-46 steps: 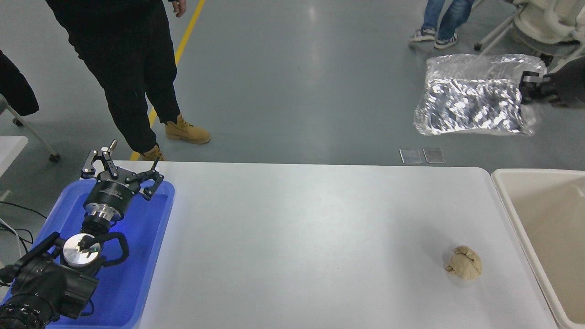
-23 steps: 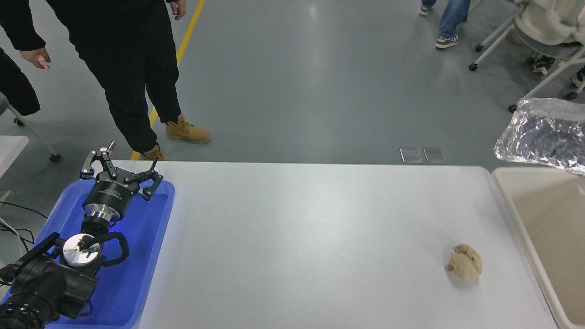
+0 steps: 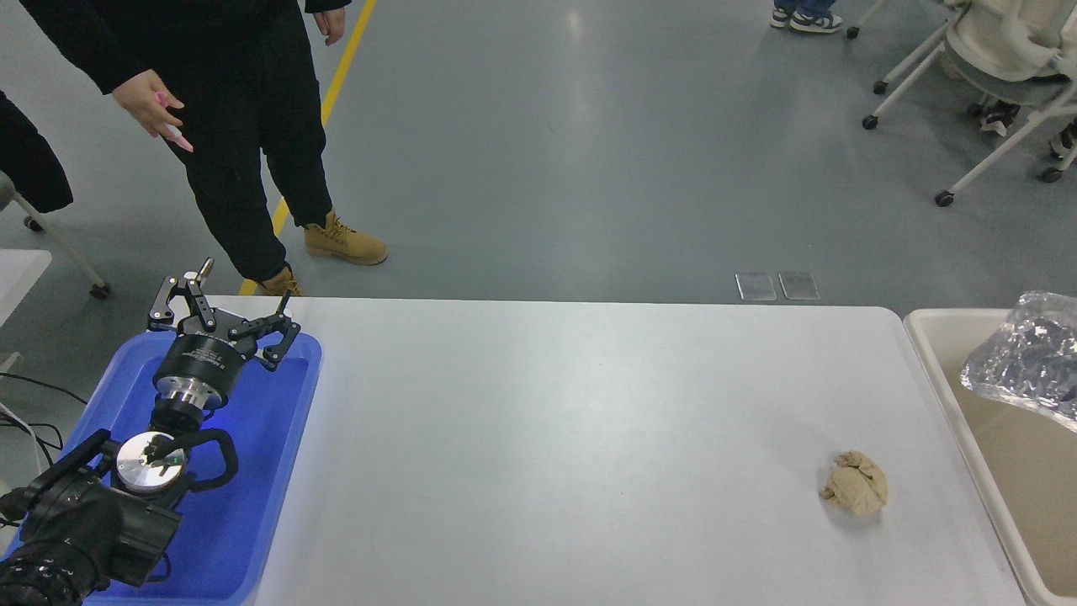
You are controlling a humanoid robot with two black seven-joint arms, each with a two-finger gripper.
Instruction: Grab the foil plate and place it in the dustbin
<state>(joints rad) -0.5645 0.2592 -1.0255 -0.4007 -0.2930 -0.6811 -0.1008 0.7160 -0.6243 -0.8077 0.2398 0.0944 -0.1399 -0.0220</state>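
Observation:
The foil plate point(image 3: 1025, 358), shiny crinkled silver, shows at the right edge, cut off by the picture's border. It hangs tilted over the far part of the dustbin point(image 3: 997, 505), the large beige tub beside the table's right end. What holds the plate is out of view; the right arm and gripper do not show. My left gripper point(image 3: 223, 316) is parked at the lower left over the blue tray, open and empty.
A blue tray point(image 3: 252, 505) lies at the table's left end under the left arm. A crumpled tan paper ball point(image 3: 855, 493) lies near the bin. A person point(image 3: 244, 126) stands at the far left, hand point(image 3: 147, 101) stretched out. Wheeled chairs point(image 3: 993, 76) stand at the far right.
The foil plate has moved right and down, from high over the floor to over the dustbin. The right gripper has left the picture. The person's hand has reached further in.

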